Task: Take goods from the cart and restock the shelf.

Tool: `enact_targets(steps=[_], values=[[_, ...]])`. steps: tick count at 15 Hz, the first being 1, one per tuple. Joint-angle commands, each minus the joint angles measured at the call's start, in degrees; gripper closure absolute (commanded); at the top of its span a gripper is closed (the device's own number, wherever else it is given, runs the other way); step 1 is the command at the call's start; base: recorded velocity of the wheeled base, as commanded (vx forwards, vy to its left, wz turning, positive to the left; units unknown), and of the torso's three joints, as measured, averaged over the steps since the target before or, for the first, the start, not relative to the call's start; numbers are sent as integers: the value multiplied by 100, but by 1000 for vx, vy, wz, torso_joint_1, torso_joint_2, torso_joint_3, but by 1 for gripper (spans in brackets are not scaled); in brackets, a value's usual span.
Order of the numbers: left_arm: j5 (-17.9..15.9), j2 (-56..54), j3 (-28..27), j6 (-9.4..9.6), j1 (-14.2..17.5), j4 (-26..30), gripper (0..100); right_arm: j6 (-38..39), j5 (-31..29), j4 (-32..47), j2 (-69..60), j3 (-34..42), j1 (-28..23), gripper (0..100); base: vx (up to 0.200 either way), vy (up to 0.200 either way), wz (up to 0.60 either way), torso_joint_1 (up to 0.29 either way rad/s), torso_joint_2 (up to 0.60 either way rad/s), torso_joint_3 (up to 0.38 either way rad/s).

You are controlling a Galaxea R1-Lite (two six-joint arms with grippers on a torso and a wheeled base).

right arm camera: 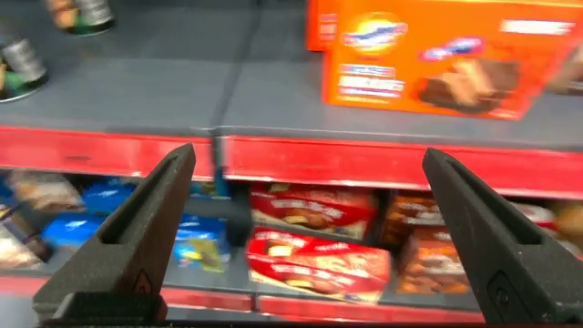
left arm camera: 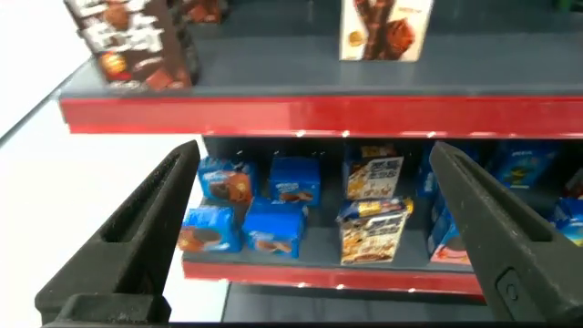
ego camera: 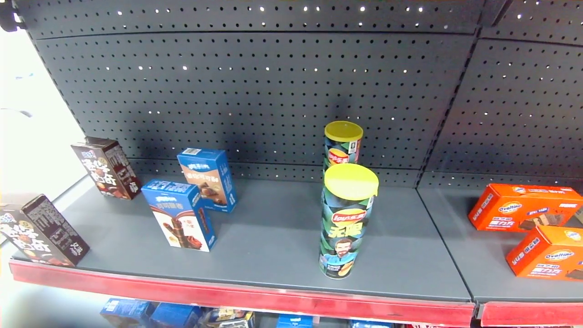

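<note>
The shelf (ego camera: 273, 228) looked only partly restocked. In the head view, right of center, it carried 2 chip cans, a front can (ego camera: 347, 218) and a rear can (ego camera: 342, 146) just behind it. Left of center stood 2 blue boxes, a near blue box (ego camera: 180, 214) and a far blue box (ego camera: 207, 179). At the far left were 2 dark boxes, a near dark box (ego camera: 43, 230) and a far dark box (ego camera: 107, 168). In the next bay at the right edge lay 2 orange boxes, an upper orange box (ego camera: 524, 207) and a lower orange box (ego camera: 546, 253). Bare stretches lay between the groups, so I judged much filling was left to do. The left pincer (left arm camera: 314, 159) and the right pincer (right arm camera: 307, 155) both stood wide apart and empty before the shelf's red front edge. The next item would have to come from the cart.
</note>
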Motion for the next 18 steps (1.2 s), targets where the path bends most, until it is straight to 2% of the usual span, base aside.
enact_targets(steps=[1,5,7,17,18], values=[[7,21,0,-8,3,-7,0,-4,0,6,7,0,6,0,0,0,0,0,0,0],[7,21,0,-8,3,-7,0,-4,0,6,7,0,6,0,0,0,0,0,0,0],[7,21,0,-8,3,-7,0,-4,0,6,7,0,6,0,0,0,-600,2,0,2],[-2,21,0,10,3,-7,0,-4,0,6,7,0,6,0,0,0,0,0,0,0],[7,21,0,1,3,-7,0,-4,9,6,7,0,6,0,0,0,-600,2,2,2]])
